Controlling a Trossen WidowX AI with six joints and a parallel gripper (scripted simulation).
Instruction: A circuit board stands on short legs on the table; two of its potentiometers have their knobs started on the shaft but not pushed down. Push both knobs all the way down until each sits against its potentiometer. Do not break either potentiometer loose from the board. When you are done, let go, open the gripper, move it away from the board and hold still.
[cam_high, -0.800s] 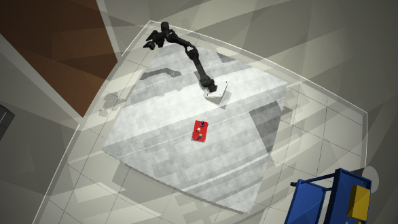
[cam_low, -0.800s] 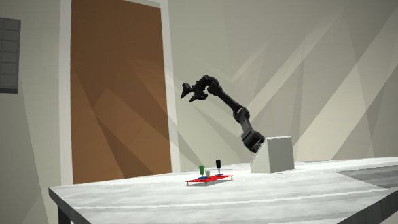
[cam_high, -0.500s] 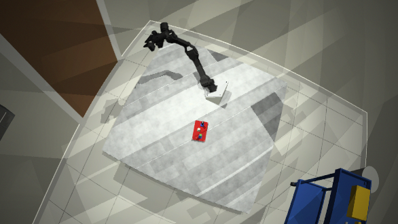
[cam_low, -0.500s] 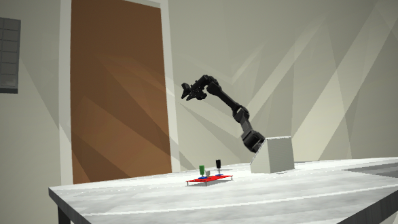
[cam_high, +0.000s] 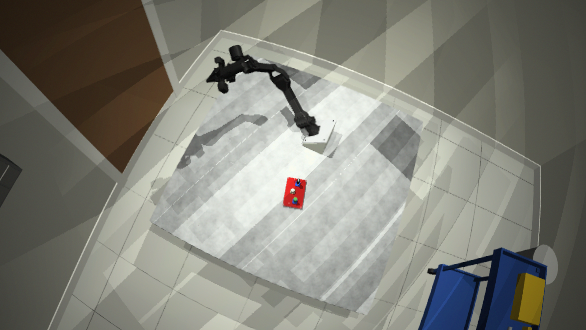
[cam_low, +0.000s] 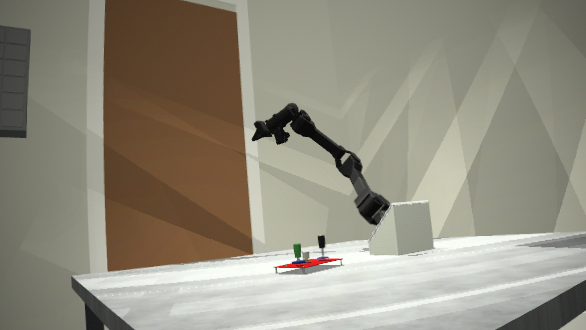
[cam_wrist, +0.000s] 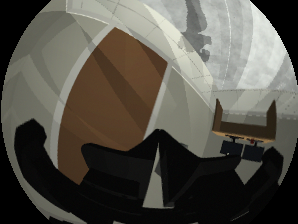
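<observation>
The red circuit board stands on short legs on the table. A green knob stands up on its shaft, with a gap between it and the blue potentiometer below. A black knob likewise stands high on its shaft above the other blue potentiometer. Both look upright. My gripper is shut with its fingertips together and nothing between them. It is high up and well away from the board. The board does not show in the wrist view.
A small pale part sits on the board between the knobs. The white arm base stands on the table behind the board. A blue cart is beyond the table's edge.
</observation>
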